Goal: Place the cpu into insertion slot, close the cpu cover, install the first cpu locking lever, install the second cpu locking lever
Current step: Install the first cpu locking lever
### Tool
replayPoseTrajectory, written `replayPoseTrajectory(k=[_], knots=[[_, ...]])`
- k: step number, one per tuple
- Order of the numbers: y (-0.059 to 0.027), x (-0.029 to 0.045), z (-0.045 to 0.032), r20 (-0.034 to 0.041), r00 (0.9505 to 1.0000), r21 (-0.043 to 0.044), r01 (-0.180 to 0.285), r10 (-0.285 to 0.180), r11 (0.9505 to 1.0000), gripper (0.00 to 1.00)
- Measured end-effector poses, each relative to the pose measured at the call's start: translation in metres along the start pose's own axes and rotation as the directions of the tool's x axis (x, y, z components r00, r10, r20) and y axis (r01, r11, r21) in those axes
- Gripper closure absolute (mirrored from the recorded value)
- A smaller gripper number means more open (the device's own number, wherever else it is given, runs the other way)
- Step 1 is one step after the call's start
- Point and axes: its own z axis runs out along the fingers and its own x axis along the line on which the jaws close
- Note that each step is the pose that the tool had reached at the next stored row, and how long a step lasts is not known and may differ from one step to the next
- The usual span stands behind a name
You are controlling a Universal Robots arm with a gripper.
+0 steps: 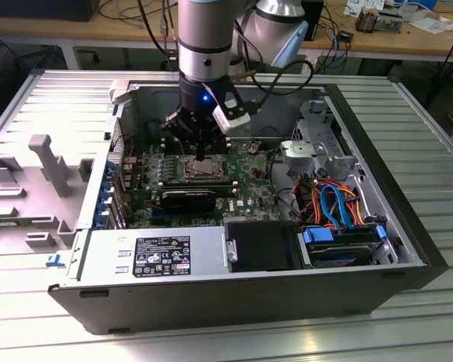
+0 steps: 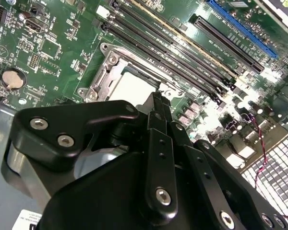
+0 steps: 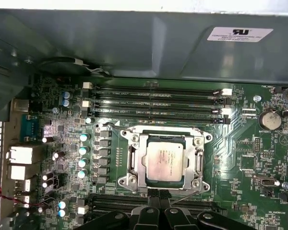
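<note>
The cpu [image 3: 165,160] lies flat in the insertion slot [image 3: 130,158] on the green motherboard, its silver-grey top showing. The cpu cover [image 3: 199,160] lies down around it as a silver frame. In the second wrist view the cpu [image 2: 132,87] and the cover [image 2: 110,72] sit just past my black fingers. My gripper [image 3: 158,194] is shut, its tips at the socket's edge beside a thin wire locking lever [image 3: 185,194]. A second lever [image 3: 113,125] runs along the opposite edge. In the exterior view my gripper [image 1: 200,154] hangs straight over the slot [image 1: 205,169].
Long black memory slots [image 3: 153,103] run beside the socket, and a row of capacitors [image 3: 82,155] stands near it. The open computer case [image 1: 408,226] walls in the board, with a power supply [image 1: 158,253], a drive bay [image 1: 340,245] and coloured cables [image 1: 332,200].
</note>
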Motion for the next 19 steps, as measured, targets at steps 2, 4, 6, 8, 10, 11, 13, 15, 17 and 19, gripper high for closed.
replayPoseTrajectory(k=[2, 4, 6, 8, 10, 11, 13, 15, 17, 19], knots=[[0.0001, 0.0007, -0.0029, 0.0001, 1.0, -0.0001, 0.0, 0.0, 1.0, 0.89], [0.0004, 0.0056, -0.0032, 0.0014, 1.0, -0.0004, 0.0, 0.0, 1.0, 0.89], [0.0008, 0.0115, -0.003, 0.0027, 1.0, -0.0008, 0.0, 0.0, 1.0, 0.89], [0.001, 0.0126, -0.003, 0.0028, 1.0, -0.0009, 0.0, 0.0, 1.0, 0.89], [0.001, 0.0143, -0.0029, 0.0028, 1.0, -0.0008, 0.0, 0.0, 1.0, 0.89], [0.0011, 0.0158, -0.0029, 0.0029, 1.0, -0.0009, 0.0, 0.0, 1.0, 0.89], [0.0012, 0.0181, -0.0028, 0.003, 1.0, -0.0009, 0.0, 0.0, 1.0, 0.89], [0.0014, 0.0204, -0.0028, 0.0032, 1.0, -0.0008, 0.0, 0.0, 1.0, 0.89], [0.0014, 0.0216, -0.0027, 0.0033, 1.0, -0.0008, 0.0, 0.0, 1.0, 0.89], [0.0015, 0.0235, -0.0027, 0.0035, 1.0, -0.0008, 0.0, 0.0, 1.0, 0.89]])
